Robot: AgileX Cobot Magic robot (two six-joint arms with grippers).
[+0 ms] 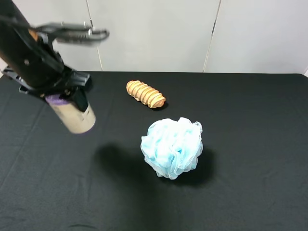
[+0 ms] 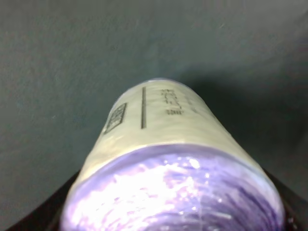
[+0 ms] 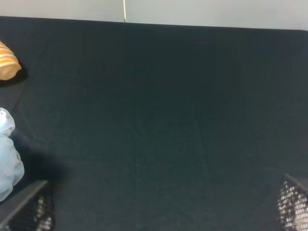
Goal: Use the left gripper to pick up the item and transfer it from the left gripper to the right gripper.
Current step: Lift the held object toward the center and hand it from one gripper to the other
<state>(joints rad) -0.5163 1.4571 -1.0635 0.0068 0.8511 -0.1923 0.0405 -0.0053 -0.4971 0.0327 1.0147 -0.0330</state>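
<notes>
My left gripper (image 1: 68,96) is shut on the item (image 1: 73,115), a roll with a purple end and a cream label, and holds it in the air above the left side of the black table. In the left wrist view the item (image 2: 163,144) fills the lower middle of the frame, with its purple end nearest and dark print on the label. The black fingers (image 2: 45,214) show at its sides. My right gripper (image 3: 161,207) is open and empty over bare cloth. Only its two fingertips (image 3: 31,207) show. It is out of the exterior high view.
A ribbed tan wooden piece (image 1: 145,94) lies at the back middle of the black table (image 1: 250,144). A fluffy light-blue mesh sponge (image 1: 172,147) sits in the middle. Both show at the edge of the right wrist view: the wooden piece (image 3: 7,67) and the sponge (image 3: 7,159).
</notes>
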